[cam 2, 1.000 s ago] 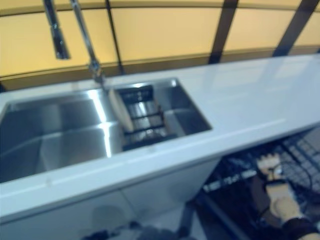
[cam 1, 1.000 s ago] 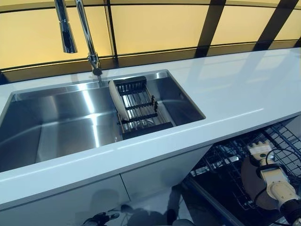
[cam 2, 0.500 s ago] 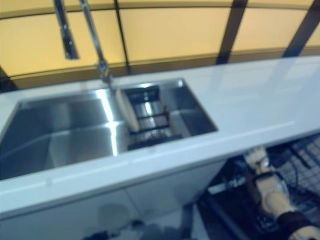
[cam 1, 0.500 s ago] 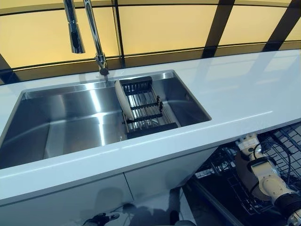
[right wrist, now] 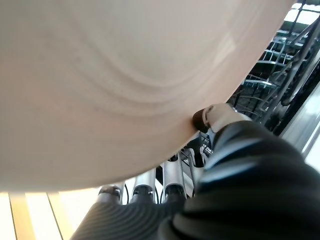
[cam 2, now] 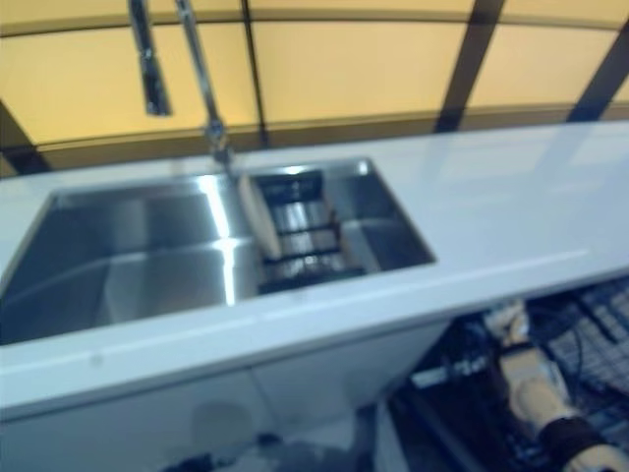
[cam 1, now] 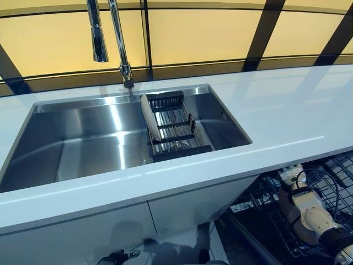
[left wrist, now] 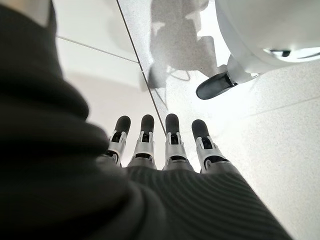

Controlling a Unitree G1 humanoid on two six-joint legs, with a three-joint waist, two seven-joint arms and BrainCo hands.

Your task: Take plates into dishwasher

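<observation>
Right hand (cam 1: 291, 175), about as high as before over the dishwasher rack (cam 1: 331, 182), clasps a plate (right wrist: 115, 85).

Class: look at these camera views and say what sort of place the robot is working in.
Most likely a kitchen: a stainless sink under a tall faucet, set in a white counter, with a wire dishwasher rack below.

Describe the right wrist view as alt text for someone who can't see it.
A pale, smooth round plate fills most of the picture, pinched by the robot's right hand: its thumb presses the plate's rim while its silver fingers reach behind the plate. Beyond it shows the dark wire dishwasher rack.
</observation>
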